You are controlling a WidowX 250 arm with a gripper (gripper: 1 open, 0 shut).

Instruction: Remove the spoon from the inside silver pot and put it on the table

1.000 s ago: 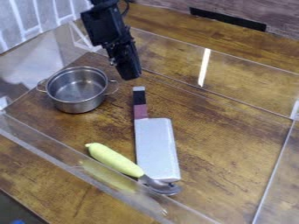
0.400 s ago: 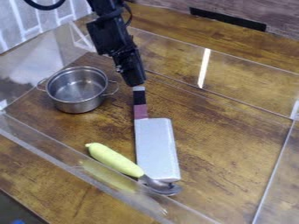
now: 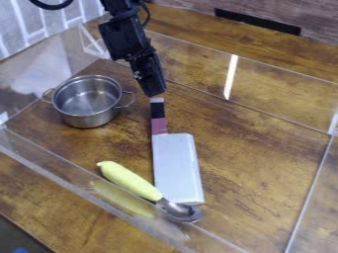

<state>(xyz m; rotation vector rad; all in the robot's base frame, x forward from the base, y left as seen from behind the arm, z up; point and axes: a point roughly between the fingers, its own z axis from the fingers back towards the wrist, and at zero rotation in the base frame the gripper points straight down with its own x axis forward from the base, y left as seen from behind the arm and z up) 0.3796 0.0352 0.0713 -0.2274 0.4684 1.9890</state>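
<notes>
Arm dipped slightly; fingers (image 3: 154, 87) state unclear; spoon (image 3: 142, 188) by near table (image 3: 264, 138) edge.

Changes we record between the earlier views and this one:

1. Gripper (image 3: 153, 87): at the earliest view we saw its tip hanging just right of the silver pot (image 3: 87, 101), short of the white block's dark end (image 3: 157, 117). By the middle view it had dropped lower and further right in the picture, and we now find it at that lower spot, its tip just above the block's dark end.

2. Arm body (image 3: 123, 38): we note it sits a little lower and farther from the pot side than at the earliest view, its posture slightly steeper.

3. Jaws: too dark and small for us to tell any change in their spread.
</notes>
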